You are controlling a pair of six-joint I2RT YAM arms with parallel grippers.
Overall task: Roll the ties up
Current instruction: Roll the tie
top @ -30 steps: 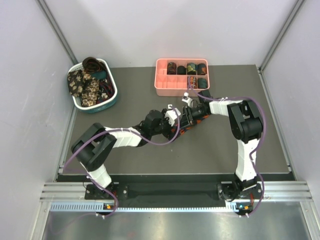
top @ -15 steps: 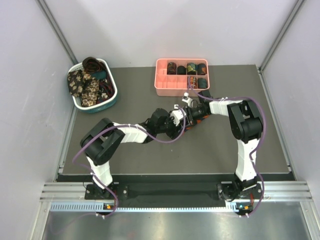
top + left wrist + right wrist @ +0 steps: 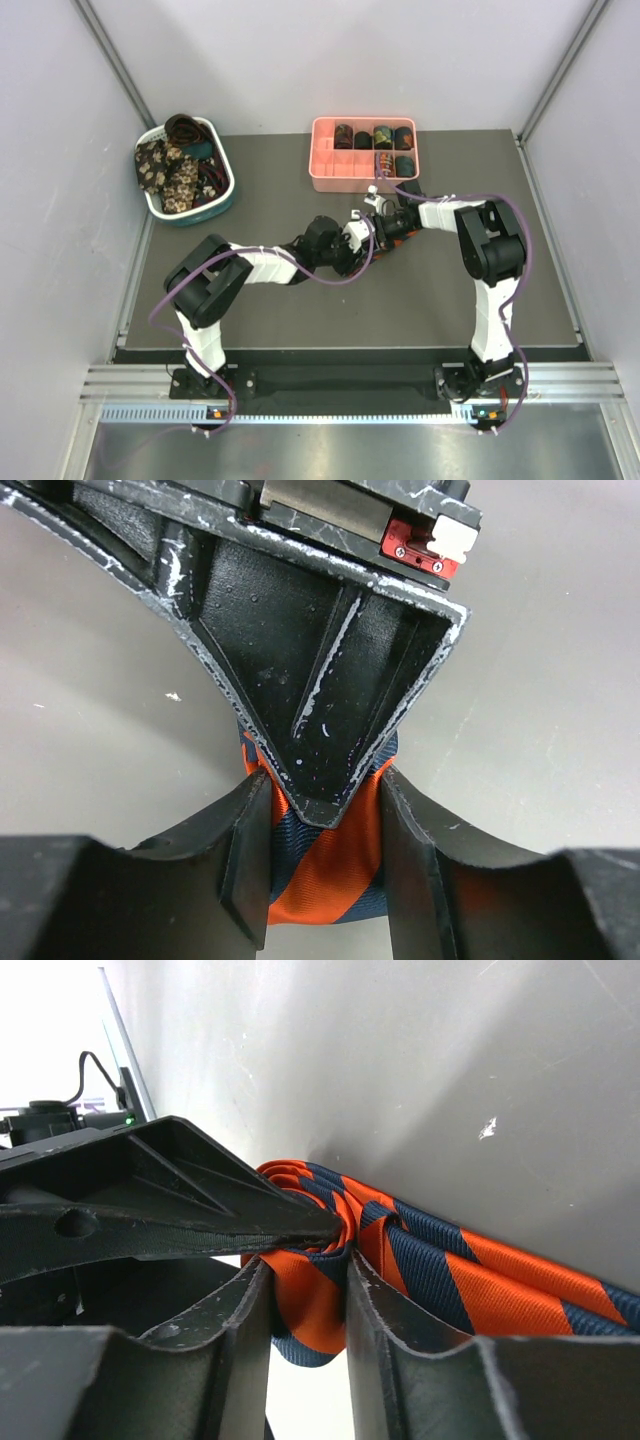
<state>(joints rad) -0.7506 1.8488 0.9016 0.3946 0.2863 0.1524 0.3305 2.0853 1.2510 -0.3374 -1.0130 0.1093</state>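
An orange-and-navy striped tie (image 3: 325,875) is partly rolled into a small coil (image 3: 315,1295). Its loose strip (image 3: 500,1280) trails away on the dark mat. In the top view the two grippers meet mid-table, and a sliver of the tie (image 3: 374,249) shows between them. My left gripper (image 3: 325,792) is shut on the coil, and so is my right gripper (image 3: 307,1270). A finger of the other gripper lies across the coil in the left wrist view (image 3: 320,680) and in the right wrist view (image 3: 150,1210). More ties lie heaped in the basket (image 3: 226,200).
A pink compartment tray (image 3: 330,180) at the back centre holds several rolled coils (image 3: 383,135). The white-and-teal basket stands at the back left. Grey walls close in the mat on three sides. Purple cables loop round both arms.
My left arm has stretched right, bringing its gripper closer against the right gripper at the coil. The right arm has barely moved.
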